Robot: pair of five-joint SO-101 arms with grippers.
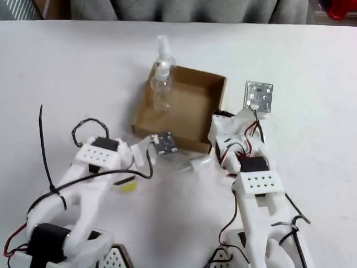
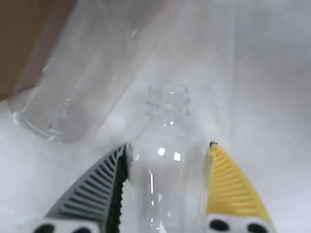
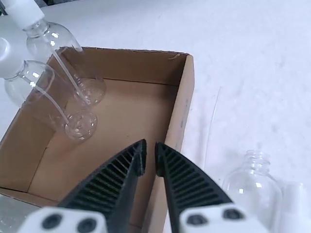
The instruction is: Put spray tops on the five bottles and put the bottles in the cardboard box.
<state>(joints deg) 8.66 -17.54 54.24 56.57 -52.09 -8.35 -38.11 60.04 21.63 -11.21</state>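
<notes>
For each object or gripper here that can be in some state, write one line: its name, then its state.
cardboard box: open-topped, upright.
bottles with spray tops: two, capped, standing inside the cardboard box.
left gripper: shut on the uncapped bottle.
uncapped bottle: neck open, no spray top on.
right gripper: almost shut, empty, by the cardboard box.
</notes>
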